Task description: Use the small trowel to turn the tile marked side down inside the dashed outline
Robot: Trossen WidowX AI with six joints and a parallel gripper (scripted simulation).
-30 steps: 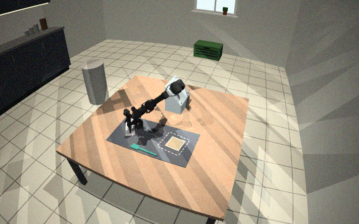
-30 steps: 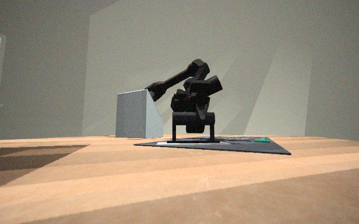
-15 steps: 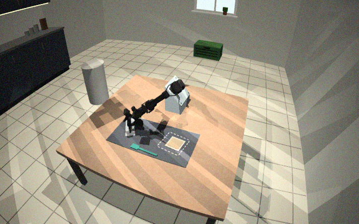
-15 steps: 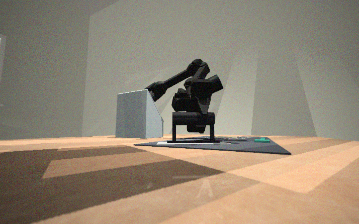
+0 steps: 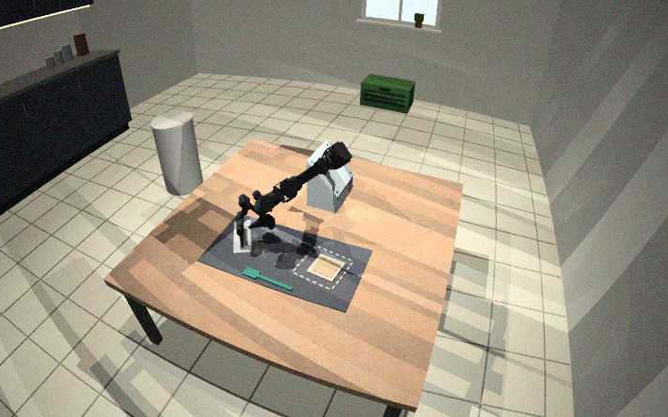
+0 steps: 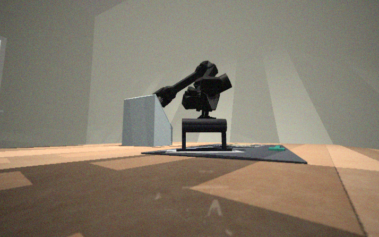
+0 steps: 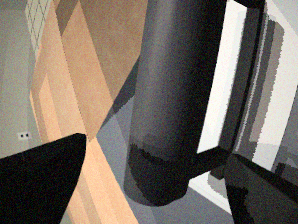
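Wooden tabletop (image 5: 388, 310) carries a grey mat (image 5: 344, 297). Gripper (image 5: 246, 207) fingers apart, holding nothing, above a dark-handled trowel (image 6: 204, 125) at the mat's left-edge end. Green spatula (image 5: 267, 279) lies apart, toward the near edge, long axis along it. Tile (image 5: 326, 266) inside dashed outline.

- The arm (image 5: 295, 182) reaches out from its base, elbow raised, wrist bent downward.
- The hand (image 5: 243, 213) hangs with jaws parted, gripping nothing.

Tile (image 5: 326, 266) inside outline on mat (image 5: 347, 294), trowel (image 5: 267, 280) left of it
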